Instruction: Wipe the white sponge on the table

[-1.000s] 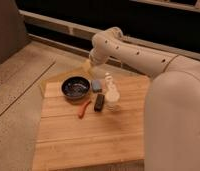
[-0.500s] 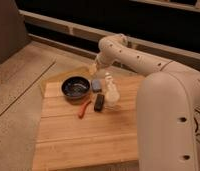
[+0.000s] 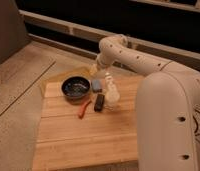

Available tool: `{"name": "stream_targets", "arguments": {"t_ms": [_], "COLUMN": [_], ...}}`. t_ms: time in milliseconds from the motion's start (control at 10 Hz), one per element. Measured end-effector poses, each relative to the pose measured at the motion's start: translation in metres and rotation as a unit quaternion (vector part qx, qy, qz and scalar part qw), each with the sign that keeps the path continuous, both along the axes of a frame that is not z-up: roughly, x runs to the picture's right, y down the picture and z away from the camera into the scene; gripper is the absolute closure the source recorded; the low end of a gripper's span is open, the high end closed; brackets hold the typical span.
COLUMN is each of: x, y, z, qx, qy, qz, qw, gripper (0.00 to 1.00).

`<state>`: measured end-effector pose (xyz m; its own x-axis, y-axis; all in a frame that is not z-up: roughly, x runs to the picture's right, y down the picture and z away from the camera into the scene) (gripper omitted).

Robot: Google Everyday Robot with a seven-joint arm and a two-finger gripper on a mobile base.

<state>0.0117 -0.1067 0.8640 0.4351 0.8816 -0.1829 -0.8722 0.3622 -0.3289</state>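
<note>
The claw (image 3: 95, 69) hangs in the air over the far edge of the tabletop (image 3: 83, 142), pointing down. Its jaws stand apart with nothing between them. It touches none of the things below it. The white arm (image 3: 160, 92) that carries it rises from the lower right, fills much of that side of the view, bends at a rounded elbow near the top centre and drops to the claw.

The sponge (image 3: 96, 85), a small pale block, lies flat on the tabletop just below the claw and apart from it. It sits just to the right of the bowl (image 3: 75, 89); whether the two touch cannot be told. The bowl is dark and round and stands upright near the far left corner of the planks.

A clear bottle (image 3: 111, 93) stands upright to the right of the sponge, close beside it. In front of the sponge lies a black block (image 3: 99, 102), close to the bottle's base. To the left of the block, in front of the bowl, a thin orange piece (image 3: 84, 108) lies at a slant; what it is cannot be made out.

All these things are gathered in the far part of the tabletop. The tabletop stands on a speckled grey floor (image 3: 18, 85), and pale rails (image 3: 58, 24) run in front of a dark background behind.
</note>
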Motion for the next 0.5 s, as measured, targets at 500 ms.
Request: {"name": "stream_targets", "arguments": {"t_ms": [500], "x": [-0.018], "y": [0.017], "z": [0.006], "qx": [0.029], "qy": [0.051], "qz": [-0.017], "qw": [0.9982], "gripper": [0.35]}}
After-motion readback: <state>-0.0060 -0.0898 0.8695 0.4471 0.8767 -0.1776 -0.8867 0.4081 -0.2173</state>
